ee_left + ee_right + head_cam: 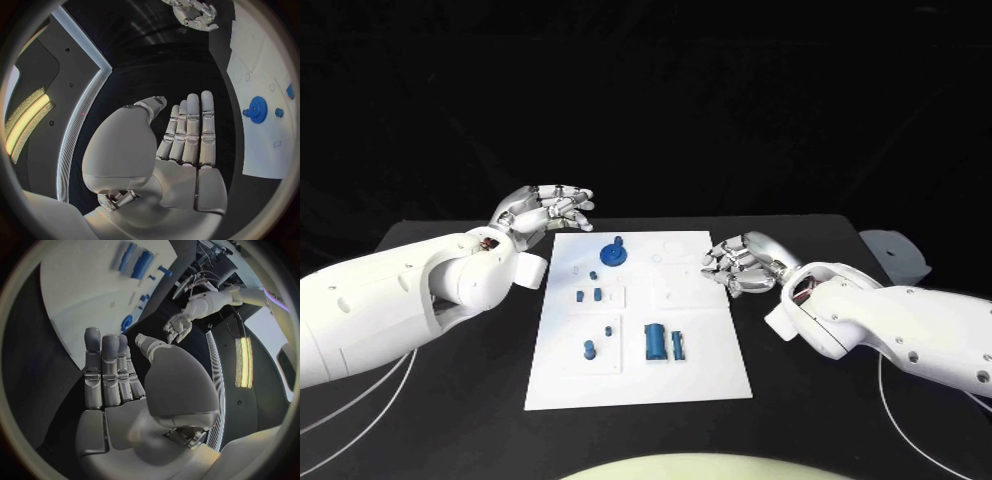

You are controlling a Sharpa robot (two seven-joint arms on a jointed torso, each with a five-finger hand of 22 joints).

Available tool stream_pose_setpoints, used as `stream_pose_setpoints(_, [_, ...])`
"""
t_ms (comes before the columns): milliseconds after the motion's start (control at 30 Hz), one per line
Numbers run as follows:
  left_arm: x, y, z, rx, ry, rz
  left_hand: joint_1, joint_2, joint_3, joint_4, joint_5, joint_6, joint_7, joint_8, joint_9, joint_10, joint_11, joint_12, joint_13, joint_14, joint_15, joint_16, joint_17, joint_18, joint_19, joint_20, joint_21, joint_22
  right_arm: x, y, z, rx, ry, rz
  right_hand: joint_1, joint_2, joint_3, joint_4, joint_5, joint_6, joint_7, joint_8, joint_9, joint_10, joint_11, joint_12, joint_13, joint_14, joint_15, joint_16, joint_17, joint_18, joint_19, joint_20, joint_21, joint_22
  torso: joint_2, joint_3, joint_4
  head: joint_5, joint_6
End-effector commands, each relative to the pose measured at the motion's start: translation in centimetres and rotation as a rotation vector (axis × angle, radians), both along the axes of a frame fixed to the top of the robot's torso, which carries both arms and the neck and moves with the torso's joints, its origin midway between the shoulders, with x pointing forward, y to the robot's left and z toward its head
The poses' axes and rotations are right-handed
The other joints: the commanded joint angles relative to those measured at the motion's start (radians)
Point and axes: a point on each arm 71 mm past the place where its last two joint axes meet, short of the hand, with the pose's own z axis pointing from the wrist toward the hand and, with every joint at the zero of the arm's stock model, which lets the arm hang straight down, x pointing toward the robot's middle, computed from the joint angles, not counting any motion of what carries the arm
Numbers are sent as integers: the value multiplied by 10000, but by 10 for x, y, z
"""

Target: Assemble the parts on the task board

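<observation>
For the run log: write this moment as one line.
left hand: open, off board's far left corner | right hand: open, at board's right edge | task board: blue parts lie on it, gear at far end | nothing held

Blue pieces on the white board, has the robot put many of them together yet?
Hard to tell what is done. The blue toothed gear sits at the far end of the white task board; whether it is fitted, I cannot tell. Nothing is in hand: the left hand and right hand hold nothing beside the board. The tall blue cylinder and small blue pieces still look loose.
</observation>
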Motion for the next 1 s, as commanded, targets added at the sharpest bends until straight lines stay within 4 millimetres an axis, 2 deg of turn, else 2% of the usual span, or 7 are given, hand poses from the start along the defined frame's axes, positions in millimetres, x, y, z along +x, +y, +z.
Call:
stream_pose_setpoints(33, [7,4,-1,-585,-350,833,63,-96,80,180,-28,-142,-61,1,17,293,71,-781,-317,-283,189,-1543,-407,94,-200,316,-1259,-844,20,-10,7,3240,372,-524,171,-100,542,-34,-232,-84,225,-348,-392,8,286,-1801,-2379,-741,289,-2418,-1177,153,-559,322,-1868,-1633,-264,-125,4,10,424])
stream_pose_setpoints(600, [31,5,-29,-671,-322,2247,244,134,-839,323,14,-569,-191,-767,-577,-468,403,-3377,-315,-1458,1017,-5611,-1008,-74,-731,1116,-5042,-3421,90,-33,13,4983,-185,-1751,-116,346,245,-511,-337,-52,422,-1385,-1598,25,858,-3793,-7131,-1891,1239,-6783,-3767,132,-1933,1342,-4001,-6921,-594,-34,20,303,1757])
stream_pose_setpoints(633, [30,3,-31,-444,-102,1867,-3913,1942,-4694,-1952,-3055,-8215,-1834,-3288,-2938,-9766,-1317,-4244,-964,-9449,-770,-8027,-2785,-1697,-8875,-1785,-5875,-4101,89,-36,11,4224,-200,-2104,-3952,1708,-4564,-1797,-1328,-8791,-1495,-2642,-5944,-3175,-713,-4441,-8303,-5017,22,-8708,-6906,-1706,-11492,-1001,-4610,-11132,-550,-89,22,256,1658])
stream_pose_setpoints(867, [23,-3,-31,-354,-120,2047,-5927,1942,-4694,-1952,-3055,-8215,-1834,-3288,-2938,-9766,-1317,-4244,-964,-9449,-770,-8027,-2785,-1697,-8875,-1785,-5875,-4101,81,-27,11,4627,-277,-2305,-5795,1708,-4564,-1797,-1328,-8791,-1495,-2642,-5944,-10640,-713,-4441,-8303,-12231,22,-8708,-6906,-1706,-11492,-1001,-4610,-11132,-592,145,290,212,1701])
stream_pose_setpoints(900, [22,-5,-31,-328,-125,2097,-6228,1942,-4694,-1952,-3055,-8215,-1834,-3288,-2938,-9766,-1317,-4244,-964,-9449,-770,-8027,-2785,-1697,-8875,-1785,-5875,-4101,78,-24,11,4738,-295,-2365,-12852,1708,-4564,-1797,-1328,-8791,-1495,-2642,-5944,-10640,-713,-4441,-8303,-12231,22,-8708,-6906,-1706,-11492,-1001,-4610,-11132,-602,200,352,201,1711])
stream_pose_setpoints(933, [20,-7,-31,-299,-132,2154,-6519,1942,-4694,-1952,-3055,-8215,-1834,-3288,-2938,-9766,-1317,-4244,-964,-9449,-770,-8027,-2785,-1697,-8875,-1785,-5875,-4101,75,-21,11,4860,-314,-2434,-12852,1708,-4564,-1797,-1328,-8791,-1495,-2642,-5944,-10640,-713,-4441,-8303,-12231,22,-8708,-6906,-1706,-11492,-1001,-4610,-11132,-610,247,405,193,1720])
stream_pose_setpoints(1000, [13,-13,-31,-210,-153,2324,-13593,1942,-4694,-1952,-3055,-8215,-1834,-3288,-2938,-9766,-1317,-4244,-964,-9449,-770,-8027,-2785,-1697,-8875,-1785,-5875,-4101,67,-12,11,5212,-358,-2647,-12852,1708,-4564,-1797,-1328,-8791,-1495,-2642,-5944,-10640,-713,-4441,-8303,-12231,22,-8708,-6906,-1706,-11492,-1001,-4610,-11132,-624,326,496,178,1735])
